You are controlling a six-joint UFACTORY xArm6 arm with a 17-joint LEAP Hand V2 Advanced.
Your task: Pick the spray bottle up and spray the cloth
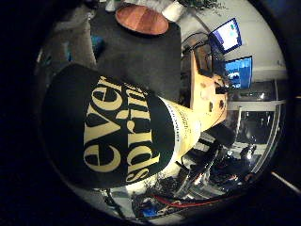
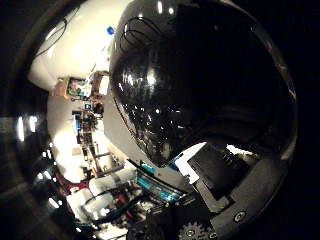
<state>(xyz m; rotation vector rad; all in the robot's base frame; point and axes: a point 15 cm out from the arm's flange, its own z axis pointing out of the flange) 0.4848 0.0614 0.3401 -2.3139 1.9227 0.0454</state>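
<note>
Close against the palm, in the little finger side view, we record the dark spray bottle with large pale-yellow lettering and a yellowish lower body (image 1: 127, 136) — it fills much of the view, lying across it at a slant. Beyond the bottle we see a dark grey table (image 1: 141, 61) carrying a round reddish-brown wooden plate (image 1: 141, 20) near its far edge. Past the table stand two lit blue monitor screens (image 1: 233, 52).

From the thumb side we note a glossy black rounded surface (image 2: 190, 80) covering most of the view — we cannot tell what it belongs to. Black geared parts of the hand (image 2: 220, 200) show at the edge; whether the fingers are curled round the bottle, we cannot tell.
</note>
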